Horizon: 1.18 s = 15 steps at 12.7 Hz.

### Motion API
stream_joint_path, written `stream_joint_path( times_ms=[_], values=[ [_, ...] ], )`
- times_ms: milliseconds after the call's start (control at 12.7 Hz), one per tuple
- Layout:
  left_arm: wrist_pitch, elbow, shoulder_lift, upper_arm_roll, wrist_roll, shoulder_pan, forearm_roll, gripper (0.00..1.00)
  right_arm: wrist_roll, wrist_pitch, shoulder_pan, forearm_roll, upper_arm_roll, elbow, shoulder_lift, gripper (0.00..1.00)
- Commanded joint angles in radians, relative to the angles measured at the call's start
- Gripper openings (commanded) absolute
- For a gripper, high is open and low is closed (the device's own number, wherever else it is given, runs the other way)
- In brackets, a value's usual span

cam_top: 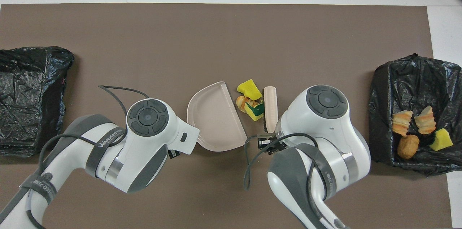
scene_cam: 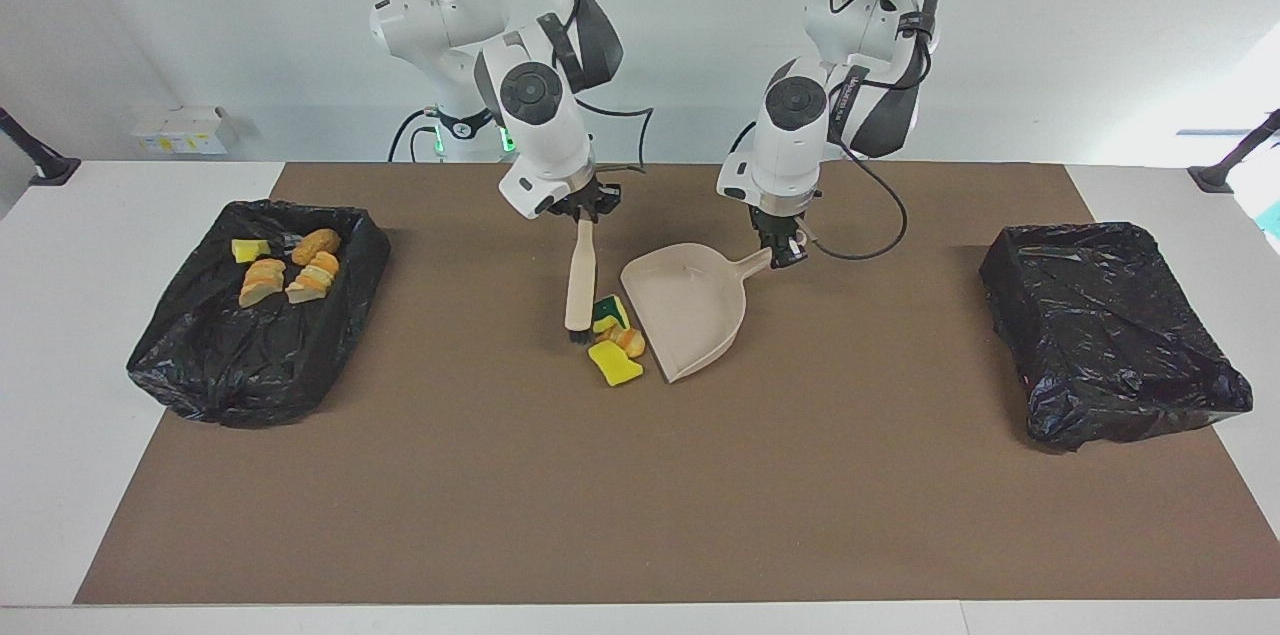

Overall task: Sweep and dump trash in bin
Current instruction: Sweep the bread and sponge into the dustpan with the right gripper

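Bristles of the brush (scene_cam: 580, 287) sit on the mat with three scraps bunched between them and the open lip of the dustpan (scene_cam: 690, 315). The right gripper (scene_cam: 585, 205) is clamped on the top of the brush handle, over the mat nearer the robots than the pile; the left gripper (scene_cam: 785, 250) is closed on the dustpan handle, holding the pan flat.

The pile is a green-and-yellow sponge (cam_top: 255, 110), an orange bread-like piece (cam_top: 241, 101) and a yellow sponge chunk (cam_top: 249, 89), all just beside the pan's edge, none yet inside. Four more pieces of trash (scene_cam: 285, 270) lie in the black-lined bin (scene_cam: 180, 355) toward the right arm's end; the other black-lined bin (scene_cam: 1110, 335) shows nothing in it.

This looks like the sweeping step, nearly finished. The next move probably calls for one more push across the lip, with the pan kept pressed down so the soft scraps do not slide under or roll past its farther corner.

In the overhead view both wrists cover their fingers, the brush handle's top and the dustpan handle. Whether the bread piece touches the lip cannot be told.
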Motion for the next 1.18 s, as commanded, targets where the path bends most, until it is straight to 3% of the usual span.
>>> stream_joint_path(
  times_ms=[0, 237, 632, 948, 1106],
  values=[
    [0.029, -0.035, -0.031, 0.009, -0.03, -0.013, 0.009, 0.0, -0.104, 0.02, -0.023, -0.13, 0.008, 0.039, 0.035, 0.0],
    [0.029, -0.035, -0.031, 0.009, -0.03, -0.013, 0.009, 0.0, -0.203, 0.037, -0.064, -0.173, 0.006, 0.099, 0.106, 0.0],
    [0.032, -0.035, -0.031, 0.009, -0.03, -0.013, 0.009, 0.0, -0.221, 0.137, -0.015, -0.171, 0.017, 0.124, 0.213, 0.0],
    [0.032, -0.035, -0.03, 0.009, -0.03, -0.013, 0.009, 0.0, -0.292, 0.125, 0.003, -0.031, 0.064, 0.109, 0.197, 0.0],
    [0.032, -0.035, -0.031, 0.009, -0.03, -0.013, 0.009, 0.0, -0.292, 0.12, 0.005, -0.02, 0.119, 0.087, 0.177, 0.0]
  ],
)
